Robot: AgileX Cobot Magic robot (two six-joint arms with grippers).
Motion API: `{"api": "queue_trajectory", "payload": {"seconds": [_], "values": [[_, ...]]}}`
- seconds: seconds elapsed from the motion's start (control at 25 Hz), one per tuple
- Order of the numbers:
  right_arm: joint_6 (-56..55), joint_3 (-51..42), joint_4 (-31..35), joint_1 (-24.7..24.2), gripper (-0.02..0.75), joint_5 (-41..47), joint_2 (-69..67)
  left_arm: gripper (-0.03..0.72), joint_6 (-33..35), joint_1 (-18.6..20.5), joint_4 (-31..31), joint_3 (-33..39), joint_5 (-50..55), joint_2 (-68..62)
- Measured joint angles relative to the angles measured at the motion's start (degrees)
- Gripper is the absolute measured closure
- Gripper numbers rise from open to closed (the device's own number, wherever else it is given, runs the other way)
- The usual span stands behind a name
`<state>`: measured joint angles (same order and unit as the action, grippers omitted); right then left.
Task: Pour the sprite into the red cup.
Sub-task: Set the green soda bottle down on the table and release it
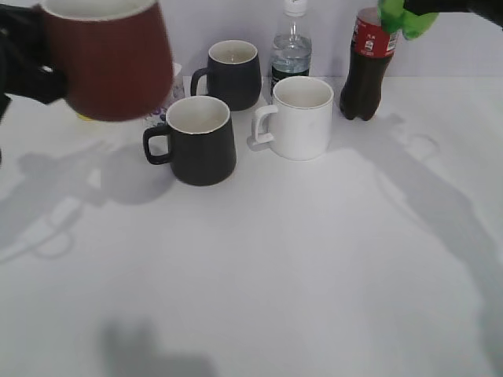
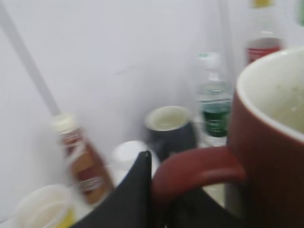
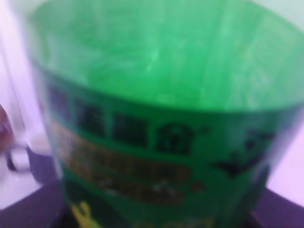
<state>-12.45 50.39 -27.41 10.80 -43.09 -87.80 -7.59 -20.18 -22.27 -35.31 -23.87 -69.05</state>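
The red cup [image 1: 106, 59] is held up in the air at the top left of the exterior view, above the table. My left gripper [image 2: 161, 194] is shut on its loop handle; the cup's dark red wall and white inside fill the right of the left wrist view [image 2: 270, 156]. The sprite [image 1: 409, 20] shows only as its green base at the top right edge of the exterior view, lifted above the cola. Its green body and label fill the right wrist view [image 3: 161, 123], with my right gripper [image 3: 152, 218] shut around it.
Two black mugs [image 1: 200, 141] [image 1: 232, 72], a white mug [image 1: 297, 118], a clear water bottle [image 1: 291, 47] and a dark cola bottle [image 1: 368, 71] stand at the back of the white table [image 1: 275, 267]. A yellow paper cup [image 2: 45, 209] and a brown bottle [image 2: 83, 159] show in the left wrist view.
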Motion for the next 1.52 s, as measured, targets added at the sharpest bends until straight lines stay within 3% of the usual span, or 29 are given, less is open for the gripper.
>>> {"api": "queue_trajectory", "payload": {"seconds": [0.24,0.44,0.64,0.84,1.04,1.52], "values": [[-6.35,0.00,2.90,0.00,0.346,10.26,0.00,0.639,0.00,7.92,1.63,0.00,2.47,0.06],[-7.53,-0.23,3.30,0.00,0.346,19.65,0.00,0.639,0.00,11.75,1.75,0.00,3.02,-2.59],[-7.77,-2.24,3.35,0.00,0.346,21.74,-0.09,0.639,0.00,14.38,1.75,0.00,1.63,-8.55],[-7.77,-2.54,3.52,0.00,0.346,21.80,-2.66,0.639,0.45,15.98,2.22,0.00,-6.39,-15.15],[-7.72,-2.58,3.52,0.00,0.346,21.64,-5.33,0.639,5.06,17.22,4.11,0.00,-12.01,-21.93],[-6.20,-2.58,3.52,0.00,0.346,20.40,-5.88,0.639,12.85,17.37,10.44,-0.05,-30.93,-38.21]]}}
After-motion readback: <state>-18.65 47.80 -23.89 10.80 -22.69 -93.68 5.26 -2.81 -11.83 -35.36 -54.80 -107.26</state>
